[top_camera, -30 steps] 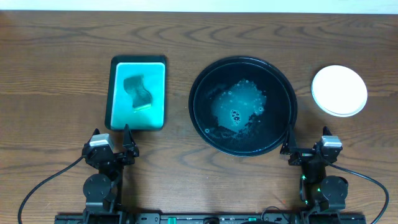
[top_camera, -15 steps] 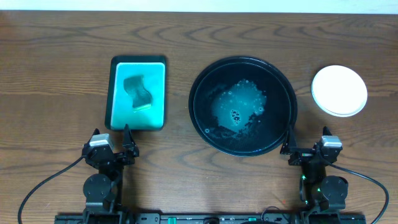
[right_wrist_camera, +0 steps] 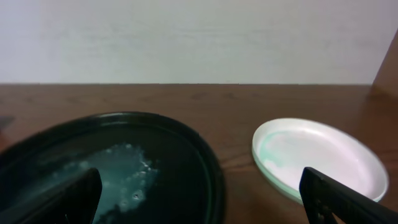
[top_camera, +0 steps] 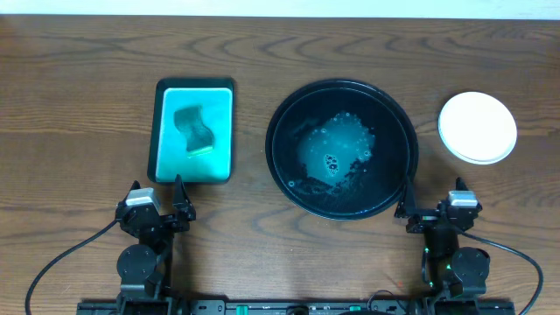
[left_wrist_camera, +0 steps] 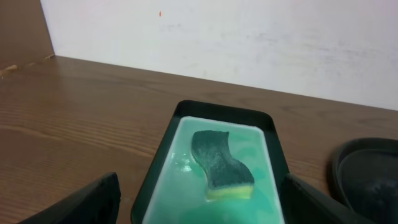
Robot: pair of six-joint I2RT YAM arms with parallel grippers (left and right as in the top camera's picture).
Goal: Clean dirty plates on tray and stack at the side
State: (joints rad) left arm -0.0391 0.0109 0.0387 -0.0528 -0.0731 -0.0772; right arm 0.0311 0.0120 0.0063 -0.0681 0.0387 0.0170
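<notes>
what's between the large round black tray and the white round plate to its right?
Nothing: only bare brown wooden table separates the large round black tray from the white round plate. The overhead view shows it plainly; the right wrist view agrees.

bare table (top_camera: 250, 114) between sponge tray (top_camera: 220, 112) and tray (top_camera: 274, 150), plates (top_camera: 477, 128) well apart
</notes>
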